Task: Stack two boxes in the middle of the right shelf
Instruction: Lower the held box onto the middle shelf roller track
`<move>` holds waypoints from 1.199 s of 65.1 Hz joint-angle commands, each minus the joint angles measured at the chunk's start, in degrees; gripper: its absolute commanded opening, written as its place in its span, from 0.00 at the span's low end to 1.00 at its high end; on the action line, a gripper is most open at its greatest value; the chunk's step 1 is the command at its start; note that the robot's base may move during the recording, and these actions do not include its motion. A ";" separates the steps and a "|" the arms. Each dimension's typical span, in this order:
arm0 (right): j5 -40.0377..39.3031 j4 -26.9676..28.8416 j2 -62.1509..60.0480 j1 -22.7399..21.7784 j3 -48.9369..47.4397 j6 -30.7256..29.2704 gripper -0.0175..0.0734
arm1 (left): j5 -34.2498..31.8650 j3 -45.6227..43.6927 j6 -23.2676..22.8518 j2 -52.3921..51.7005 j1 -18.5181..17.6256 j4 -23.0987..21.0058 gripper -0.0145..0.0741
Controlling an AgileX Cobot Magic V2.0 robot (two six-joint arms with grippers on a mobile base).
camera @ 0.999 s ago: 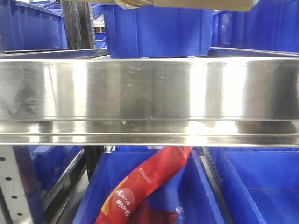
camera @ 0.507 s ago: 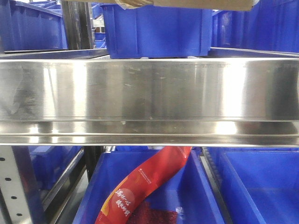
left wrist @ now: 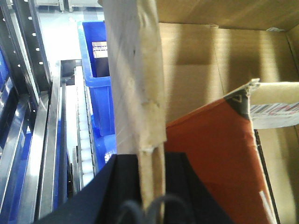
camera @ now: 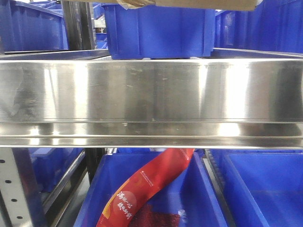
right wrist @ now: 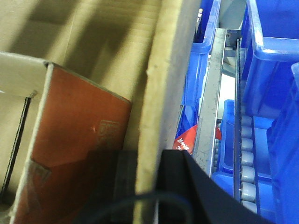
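Fingers of the left gripper straddle the upright wall of a cardboard box, one black pad on each face, clamped on that wall at the bottom centre of the left wrist frame. Fingers of the right gripper grip the opposite wall of the same cardboard box in the same manner, at the bottom centre of the right wrist frame. Both arms therefore carry one box between them.

Inside the box lies an orange-red carton, with a white label visible at the right edge of the left wrist frame.

In the front view, the underside of the box shows only along the top edge of the frame, above a blue bin. A stainless shelf beam fills the middle band. Below it, a second blue bin holds a red packet.

Task status, as a judgement: the box is lifted and held, not yet set down. No second box is identifiable, and no stack is visible. Placement on the shelf and stacking remain to be done. Which shelf level lies beneath the box cannot be determined.
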 commanded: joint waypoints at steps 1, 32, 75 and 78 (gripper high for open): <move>-2.55 -0.54 -0.66 -0.25 -0.68 -0.36 0.03 | -2.82 -0.41 0.00 -0.77 0.14 -0.28 0.04; 14.26 0.76 4.97 -0.25 -0.56 -0.36 0.03 | 20.66 -0.41 0.00 5.14 0.14 -1.59 0.04; 15.23 1.49 5.78 -0.25 -0.66 -0.36 0.80 | 23.09 -0.53 0.00 6.01 0.14 -0.13 0.78; 15.23 1.49 5.01 -0.25 -0.66 -0.36 0.78 | 23.33 -0.53 0.00 5.32 0.14 -0.13 0.75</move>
